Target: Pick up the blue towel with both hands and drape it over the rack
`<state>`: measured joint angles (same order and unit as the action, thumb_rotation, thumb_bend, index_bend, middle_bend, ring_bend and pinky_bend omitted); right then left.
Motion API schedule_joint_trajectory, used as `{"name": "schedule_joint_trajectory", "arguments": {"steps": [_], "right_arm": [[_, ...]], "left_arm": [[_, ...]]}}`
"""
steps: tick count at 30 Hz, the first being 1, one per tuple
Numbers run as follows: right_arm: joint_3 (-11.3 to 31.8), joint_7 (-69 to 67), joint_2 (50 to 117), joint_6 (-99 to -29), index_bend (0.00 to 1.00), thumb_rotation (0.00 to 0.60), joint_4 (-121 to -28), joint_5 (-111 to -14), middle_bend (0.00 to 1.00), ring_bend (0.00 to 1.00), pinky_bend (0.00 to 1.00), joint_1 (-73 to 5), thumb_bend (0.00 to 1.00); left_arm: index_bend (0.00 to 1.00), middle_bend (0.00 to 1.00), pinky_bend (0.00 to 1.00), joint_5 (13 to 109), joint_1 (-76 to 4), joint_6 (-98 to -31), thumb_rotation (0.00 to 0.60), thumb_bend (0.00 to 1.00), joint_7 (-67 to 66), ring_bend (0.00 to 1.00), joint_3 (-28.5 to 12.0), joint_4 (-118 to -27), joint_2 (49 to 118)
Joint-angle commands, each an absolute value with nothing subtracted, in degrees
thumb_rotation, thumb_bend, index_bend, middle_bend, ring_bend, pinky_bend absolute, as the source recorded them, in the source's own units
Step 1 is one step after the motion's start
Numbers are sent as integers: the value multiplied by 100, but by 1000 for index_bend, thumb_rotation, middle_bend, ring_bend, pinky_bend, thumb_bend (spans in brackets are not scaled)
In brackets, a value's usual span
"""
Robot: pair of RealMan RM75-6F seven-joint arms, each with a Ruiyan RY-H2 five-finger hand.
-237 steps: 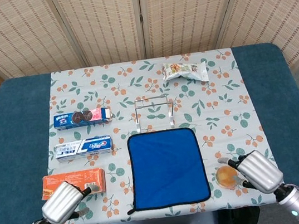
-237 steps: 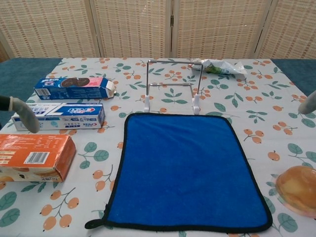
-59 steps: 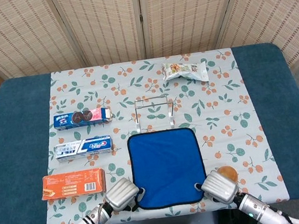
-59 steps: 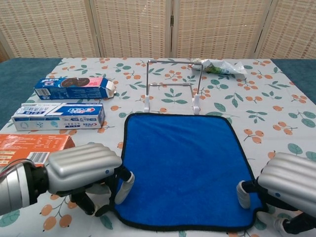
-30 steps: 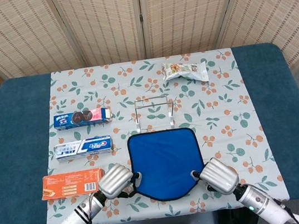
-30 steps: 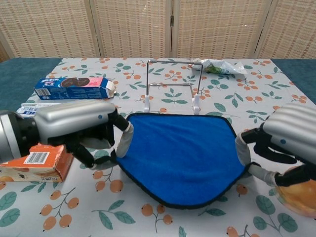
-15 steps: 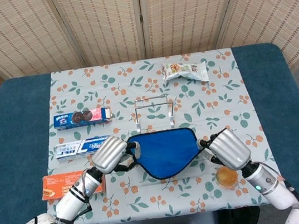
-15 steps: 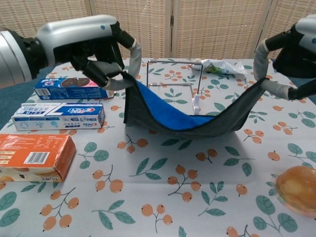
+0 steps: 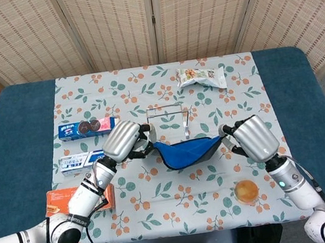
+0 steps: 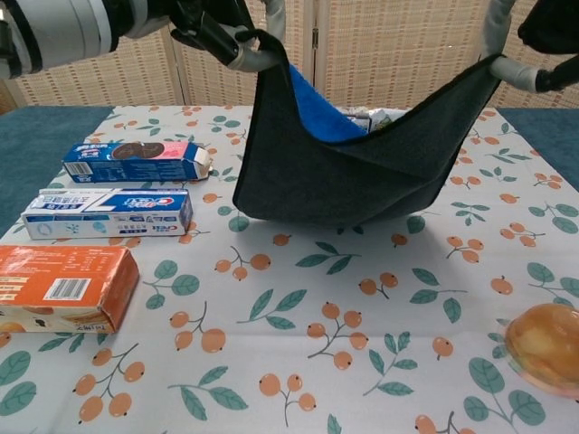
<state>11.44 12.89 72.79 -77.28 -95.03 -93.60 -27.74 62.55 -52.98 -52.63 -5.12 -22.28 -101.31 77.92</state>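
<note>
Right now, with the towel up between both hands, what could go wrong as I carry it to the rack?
The blue towel sags low between the left hand and right hand; its belly may hit the rack and tip it rather than clear the top bar. Each hand holds only a corner, so one could slip. In the chest view the towel hides the rack, so rely on the head view.
</note>
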Motion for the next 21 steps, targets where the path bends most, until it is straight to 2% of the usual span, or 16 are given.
{"name": "schedule_joint_trajectory", "arguments": {"steps": [1,14,21], "right_arm": [[1285,1359,7223,-7639,670,600,-9499,-9193,934,853,1000,-2871,428],[1772,1549,7486,-7177,674,600,-8973,-8321,934,853,1000,-3346,428],[1950,1738,7700,-6862,674,600,-8647,-7900,934,853,1000,-3664,428]], "left_arm": [[650,1000,1000,5825,-5586,-5237,600,426,-829,955,-2403,-9925,7940],[651,1000,1000,4543,-6154,-5435,600,426,-1580,955,-2592,-8997,8244],[651,1000,1000,4156,-6281,-5522,600,426,-1732,953,-2626,-8484,8357]]}}
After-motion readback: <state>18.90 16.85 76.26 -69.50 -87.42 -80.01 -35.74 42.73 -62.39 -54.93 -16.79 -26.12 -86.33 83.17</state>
